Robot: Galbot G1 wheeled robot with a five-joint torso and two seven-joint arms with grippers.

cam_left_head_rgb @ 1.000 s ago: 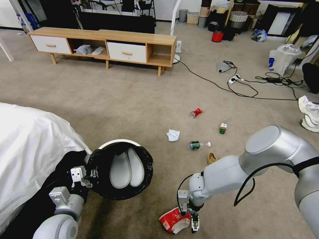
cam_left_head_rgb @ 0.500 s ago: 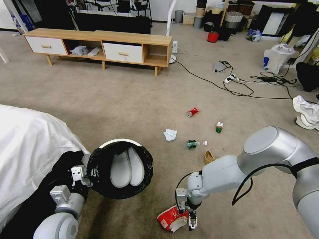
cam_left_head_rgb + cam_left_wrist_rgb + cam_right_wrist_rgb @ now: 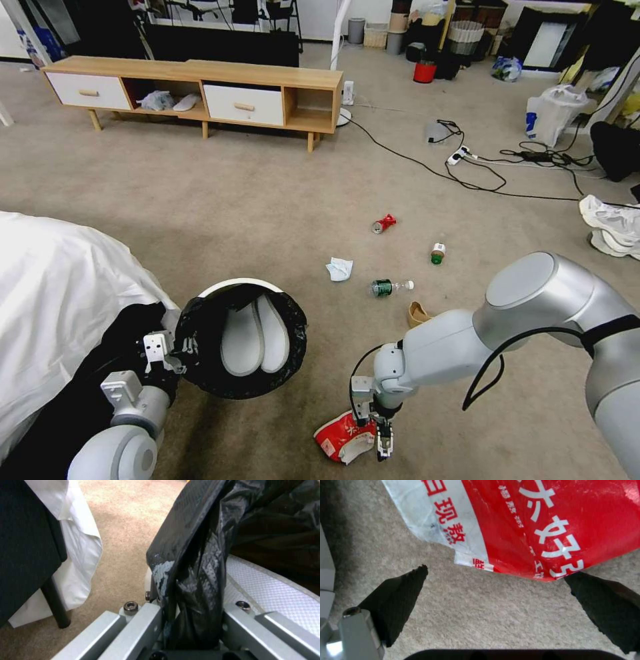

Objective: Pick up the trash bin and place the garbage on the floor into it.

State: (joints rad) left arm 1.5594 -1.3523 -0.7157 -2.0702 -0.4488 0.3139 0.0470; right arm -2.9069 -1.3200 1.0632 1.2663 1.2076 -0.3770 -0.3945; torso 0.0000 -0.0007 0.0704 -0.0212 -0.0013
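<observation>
The trash bin (image 3: pixel 240 285), white with a black bag liner (image 3: pixel 200 555), hangs tilted at the lower left with two pale flat pieces inside. My left gripper (image 3: pixel 170 353) is shut on its bagged rim; the fingers (image 3: pixel 146 620) clamp the black plastic. My right gripper (image 3: pixel 381 443) is open and low over the floor (image 3: pixel 267 200), at the edge of a red-and-white wrapper (image 3: pixel 340 437). The wrapper's corner (image 3: pixel 536 525) lies between the fingertips (image 3: pixel 410 580), untouched. More garbage lies beyond: a red can (image 3: pixel 383 224), a small bottle with a green cap (image 3: pixel 437 253), a green bottle (image 3: pixel 387 287), a tissue (image 3: pixel 339 269) and a brown carton (image 3: pixel 418 313).
A white sheet (image 3: pixel 60 293) bulges at my left, next to the bin. A wooden cabinet (image 3: pixel 193 93) stands at the back. Cables (image 3: pixel 480 173), white shoes (image 3: pixel 610 227), a white plastic bag (image 3: pixel 550 117) and a red bucket (image 3: pixel 424 72) lie to the right and behind.
The whole head view has shifted a little, so the camera moved. Both grippers keep their places relative to the bin and the wrapper.
</observation>
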